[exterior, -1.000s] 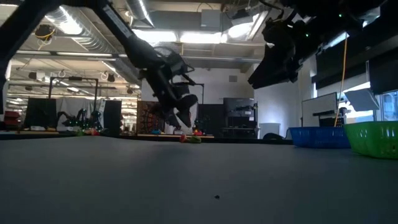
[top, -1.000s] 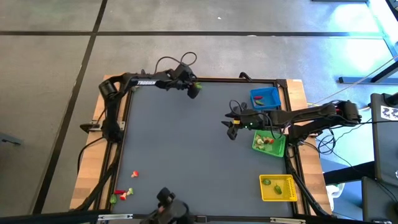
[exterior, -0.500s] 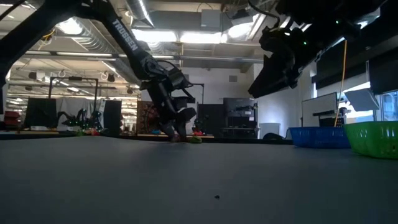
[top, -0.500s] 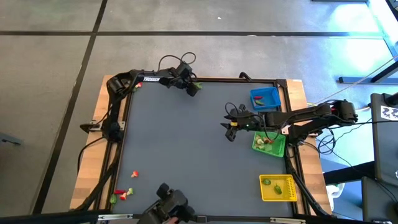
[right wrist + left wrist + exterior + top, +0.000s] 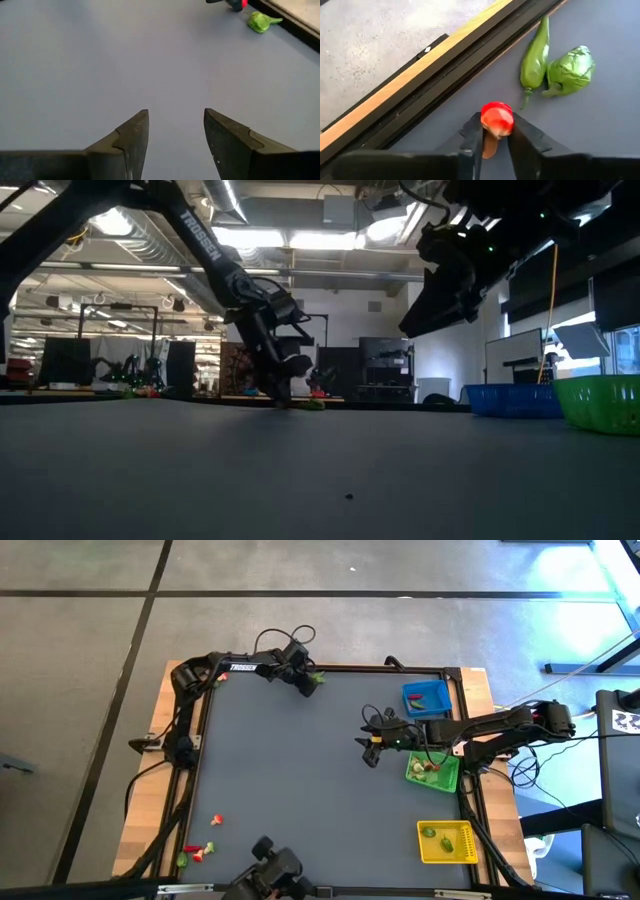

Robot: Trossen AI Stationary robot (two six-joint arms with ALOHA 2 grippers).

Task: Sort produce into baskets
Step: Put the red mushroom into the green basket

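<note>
**Red piece pinched at the far edge of the grey table**

Taking the dark grey table top (image 5: 300, 780) as the landmark and going from its near edge outward: a small scatter of red and green toy produce pieces (image 5: 198, 852) is seen at its near left corner. At the near right corner a yellow rectangular plastic basket (image 5: 447, 842) is set, with a few green pieces inside. Further along the right edge a green plastic basket (image 5: 433, 770) is found, holding red and whitish pieces, and beyond it a blue plastic basket (image 5: 427, 698) near the far right corner.

Over the table's right half, beside the green basket, the right gripper (image 5: 175, 131) is held above bare surface with its fingers spread apart.

At the table's far edge, the left gripper (image 5: 496, 134) is lowered to the surface, its fingers closed on a small red round toy piece (image 5: 496, 118). Just beside it a long green toy pepper (image 5: 535, 62) and a green leafy toy vegetable (image 5: 571, 70) are seen lying on the table, touching each other.
</note>
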